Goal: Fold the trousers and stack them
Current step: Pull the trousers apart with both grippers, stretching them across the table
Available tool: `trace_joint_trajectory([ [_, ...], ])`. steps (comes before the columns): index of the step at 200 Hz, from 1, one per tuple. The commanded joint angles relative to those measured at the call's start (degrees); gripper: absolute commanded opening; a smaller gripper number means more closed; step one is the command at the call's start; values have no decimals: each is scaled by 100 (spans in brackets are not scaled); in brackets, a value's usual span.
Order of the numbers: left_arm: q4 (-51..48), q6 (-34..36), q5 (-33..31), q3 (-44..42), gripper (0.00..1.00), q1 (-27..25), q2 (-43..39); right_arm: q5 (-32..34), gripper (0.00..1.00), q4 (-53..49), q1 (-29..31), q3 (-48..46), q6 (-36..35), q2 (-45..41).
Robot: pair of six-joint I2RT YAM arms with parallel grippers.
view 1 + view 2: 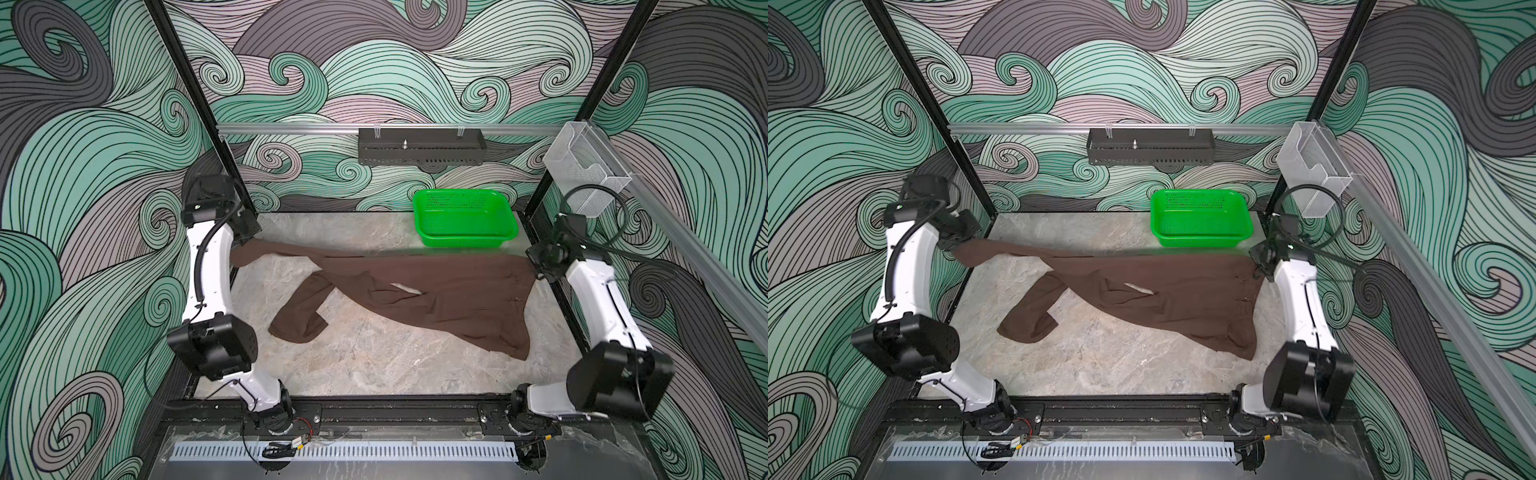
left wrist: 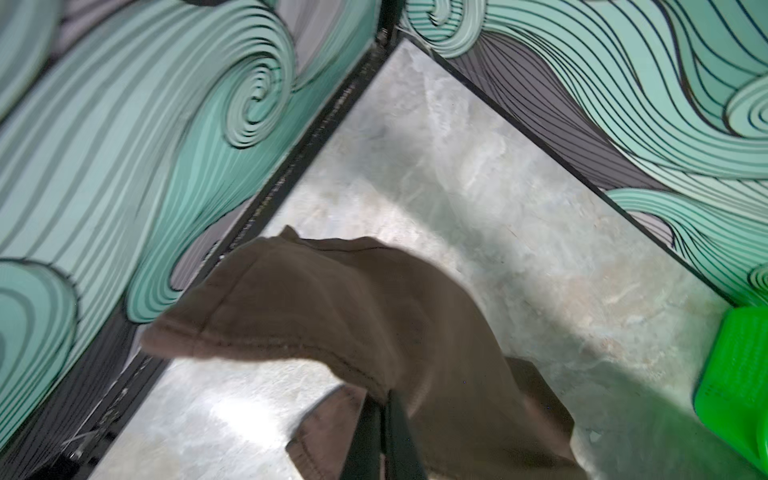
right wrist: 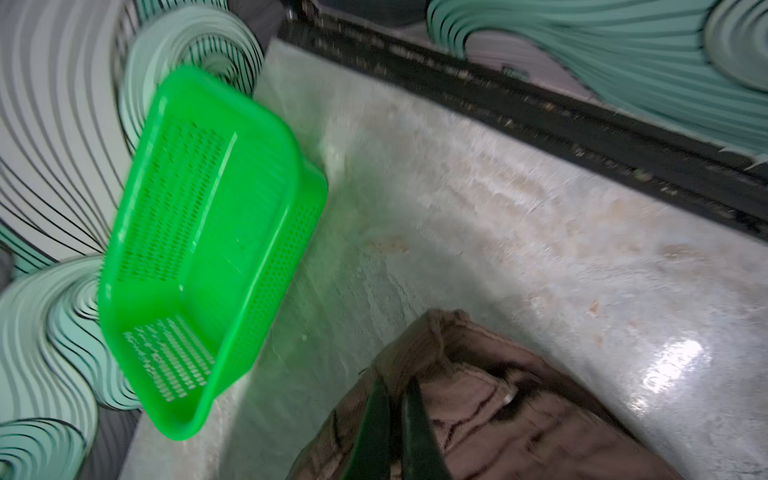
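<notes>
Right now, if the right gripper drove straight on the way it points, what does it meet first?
The right gripper, shut on the trousers, would probably meet bare table first; the green basket sits off that line. Depth is unclear.

2 arms with curved white links (image 1: 206, 266), boxy black joints (image 1: 216, 349) and looped black cables (image 1: 590, 186).

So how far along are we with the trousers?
Done: the left gripper is shut on a leg hem, the right gripper on the waist end. In hand: the trousers hang stretched between them along the table's far side, the other leg crumpled on the surface. Left: no fold is made yet, and nothing is stacked.
</notes>
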Motion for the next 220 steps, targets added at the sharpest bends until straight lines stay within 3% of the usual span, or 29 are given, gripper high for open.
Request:
trace_joint_trajectory([
  [1, -235, -14, -278, -66, 0, 272, -300, 88, 0, -259, -420, -483, -63, -172],
  [49, -731, 91, -661, -379, 0, 715, -778, -204, 0, -434, -1210, -981, -234, -1110],
  [74, -1022, 70, -652, -630, 0, 862, -877, -123, 0, -600, -1269, -1089, -213, -1621],
  [137, -1204, 95, 357, -1060, 0, 818, 380, -149, 0, -604, -1298, -1219, -134, -1649],
  [181, -1236, -28, 555, -213, 0, 282, 1401, 168, 0, -459, -1411, -1069, -47, -1127],
  [210, -1595, -93, 593, 1037, 3, -5, 2262, 318, 0, -363, -1565, -854, 48, -660],
  [220, -1704, -116, 595, 1491, 9, -73, 2541, 350, 0, -322, -1630, -764, 89, -538],
])
